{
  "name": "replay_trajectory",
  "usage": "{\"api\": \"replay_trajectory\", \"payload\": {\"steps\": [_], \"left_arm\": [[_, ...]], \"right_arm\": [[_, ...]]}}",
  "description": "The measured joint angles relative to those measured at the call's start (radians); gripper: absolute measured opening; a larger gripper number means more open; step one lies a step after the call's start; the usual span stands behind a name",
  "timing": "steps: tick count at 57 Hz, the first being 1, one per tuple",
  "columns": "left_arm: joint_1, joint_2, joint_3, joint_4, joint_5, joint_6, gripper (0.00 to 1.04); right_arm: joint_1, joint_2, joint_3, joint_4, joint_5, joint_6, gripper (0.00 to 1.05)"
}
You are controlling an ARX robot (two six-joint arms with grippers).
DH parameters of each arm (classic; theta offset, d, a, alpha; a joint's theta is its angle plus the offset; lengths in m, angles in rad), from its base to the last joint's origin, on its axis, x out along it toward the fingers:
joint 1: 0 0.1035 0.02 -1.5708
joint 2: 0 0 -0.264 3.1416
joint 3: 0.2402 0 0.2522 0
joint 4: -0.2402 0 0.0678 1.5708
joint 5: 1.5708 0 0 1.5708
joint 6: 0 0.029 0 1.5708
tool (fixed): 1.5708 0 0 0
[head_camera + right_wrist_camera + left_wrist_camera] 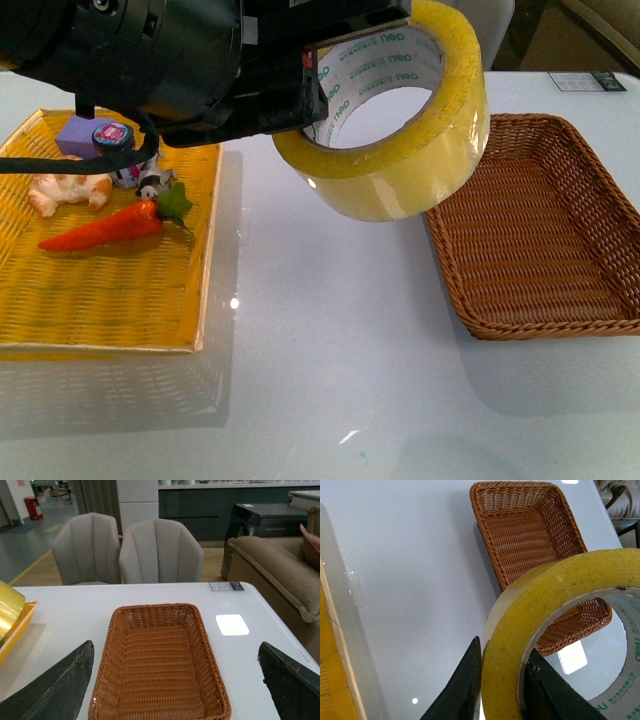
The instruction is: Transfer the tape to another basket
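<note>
Holding tape aloft, basket at 4 o'clock.
Pinching roll wall with left end effector, right end effector splayed empty; clear near rim, lower to centre, then release.

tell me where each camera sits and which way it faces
Front view: on the robot's body, looking forward and down at the white table; the left arm fills the upper left, holding the tape.
Left wrist view: on the left wrist, looking past the left hand, shut on the tape, toward the basket.
Right wrist view: on the right wrist, looking over the basket toward chairs; the open right hand frames it.
Shared: all three show the basket.
</note>
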Motion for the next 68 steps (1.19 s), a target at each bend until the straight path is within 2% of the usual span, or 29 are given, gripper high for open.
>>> {"api": "replay_trajectory", "payload": {"steps": [3,6,15,28,44,68], "left_arm": [[-0.006,0.0,0.007,-0.005,-0.008,-0.003,0.16],[-0.012,0.0,0.015,-0.009,-0.018,-0.003,0.16],[-0.029,0.005,0.026,-0.027,-0.027,-0.003,0.16],[-0.04,0.009,0.041,-0.039,-0.032,-0.003,0.16],[-0.044,0.015,0.042,-0.04,-0.031,-0.003,0.16],[-0.047,0.021,0.042,-0.031,-0.005,-0.023,0.16]], "right_arm": [[0.03,0.165,0.088,-0.167,0.036,0.103,0.96],[0.042,0.307,0.134,-0.162,0.009,0.166,0.96],[0.124,0.705,0.266,0.195,-0.1,0.411,0.96],[0.23,1.017,0.324,0.578,-0.22,0.616,0.96],[0.279,1.242,0.33,0.805,-0.317,0.719,0.96],[0.311,1.394,0.345,0.934,-0.355,0.806,0.96]]}}
